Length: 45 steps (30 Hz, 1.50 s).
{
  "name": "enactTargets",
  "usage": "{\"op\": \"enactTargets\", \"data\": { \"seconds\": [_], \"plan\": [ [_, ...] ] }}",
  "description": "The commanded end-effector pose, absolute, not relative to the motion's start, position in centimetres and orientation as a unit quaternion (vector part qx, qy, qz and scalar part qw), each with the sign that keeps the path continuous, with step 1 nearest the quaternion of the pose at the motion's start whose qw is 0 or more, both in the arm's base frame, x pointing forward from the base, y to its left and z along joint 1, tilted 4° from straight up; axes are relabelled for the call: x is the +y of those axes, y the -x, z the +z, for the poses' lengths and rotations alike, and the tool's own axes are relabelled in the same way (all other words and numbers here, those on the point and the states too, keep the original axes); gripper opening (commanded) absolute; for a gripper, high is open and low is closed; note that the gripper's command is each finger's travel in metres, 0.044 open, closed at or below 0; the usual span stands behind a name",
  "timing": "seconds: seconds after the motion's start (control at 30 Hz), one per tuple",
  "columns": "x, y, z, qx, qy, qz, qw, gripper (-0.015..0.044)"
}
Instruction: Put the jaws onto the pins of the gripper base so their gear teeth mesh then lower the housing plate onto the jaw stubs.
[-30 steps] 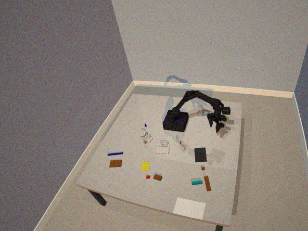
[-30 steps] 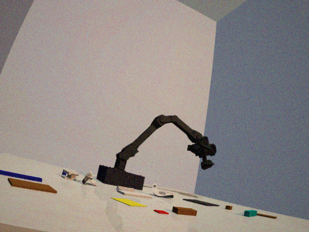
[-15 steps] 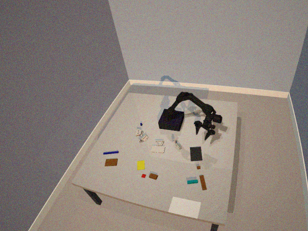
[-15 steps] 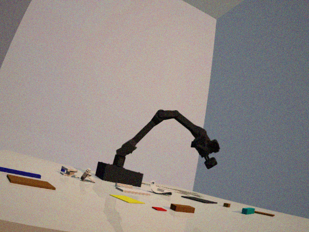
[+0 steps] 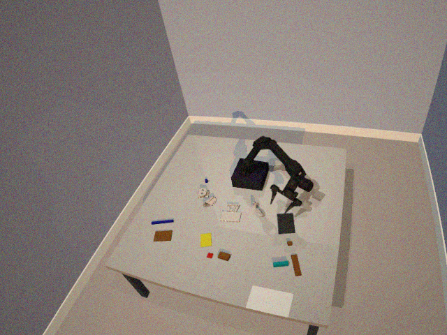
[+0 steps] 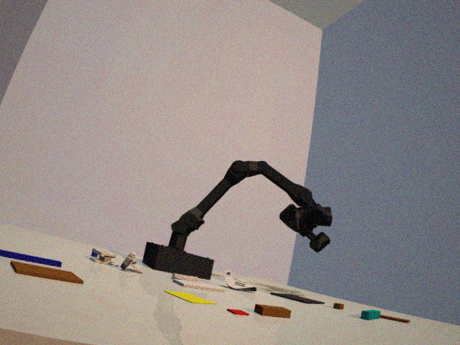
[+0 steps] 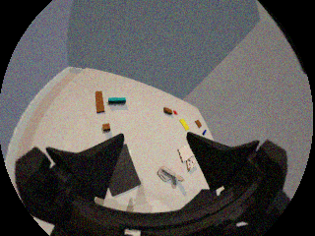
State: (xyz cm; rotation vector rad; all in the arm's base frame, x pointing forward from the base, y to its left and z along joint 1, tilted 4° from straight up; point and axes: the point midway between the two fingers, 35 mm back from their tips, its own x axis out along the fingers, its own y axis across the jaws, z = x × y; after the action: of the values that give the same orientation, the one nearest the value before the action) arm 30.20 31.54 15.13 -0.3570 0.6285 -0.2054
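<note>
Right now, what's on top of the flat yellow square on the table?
Nothing is seen on top of the flat yellow square. Whatever might be underneath is covered and can't be seen.

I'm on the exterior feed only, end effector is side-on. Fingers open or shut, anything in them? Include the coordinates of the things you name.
Observer: Open. The wrist view shows the end effector [image 5: 279, 208] [image 6: 307, 231] [image 7: 156, 137] with its fingers spread wide and nothing between them.
Operator: Copy. Teal block runs straight into the brown strip on my feed. Touching?
Observer: No. From the top, a narrow gap separates the teal block [image 5: 280, 264] [image 6: 370, 315] [image 7: 117, 100] from the brown strip [image 5: 296, 264] [image 6: 395, 318] [image 7: 99, 101].
</note>
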Motion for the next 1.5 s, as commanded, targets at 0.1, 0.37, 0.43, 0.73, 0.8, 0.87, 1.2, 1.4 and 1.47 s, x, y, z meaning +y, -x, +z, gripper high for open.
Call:
{"op": "enactTargets", "data": {
  "seconds": [0.1,0.37,0.43,0.73,0.8,0.87,1.2,1.4,1.47],
  "plan": [
    [27.9,-32.7,13.9,0.341,0.097,-0.156,0.922,0.0440],
    [24.0,-35.0,12.8,0.366,0.017,-0.217,0.905,0.0440],
    [23.0,-35.5,12.6,0.371,-0.004,-0.233,0.899,0.0440],
    [18.5,-37.2,11.4,0.386,-0.095,-0.302,0.866,0.0440],
    [17.5,-37.5,11.1,0.387,-0.119,-0.320,0.857,0.0440],
    [16.5,-37.8,10.9,0.387,-0.142,-0.337,0.847,0.0440],
    [11.5,-38.9,9.5,0.378,-0.255,-0.419,0.785,0.0440],
    [8.6,-39.2,8.8,0.366,-0.318,-0.465,0.740,0.0440],
    [7.7,-39.2,8.6,0.361,-0.339,-0.481,0.724,0.0440]
  ]
}}
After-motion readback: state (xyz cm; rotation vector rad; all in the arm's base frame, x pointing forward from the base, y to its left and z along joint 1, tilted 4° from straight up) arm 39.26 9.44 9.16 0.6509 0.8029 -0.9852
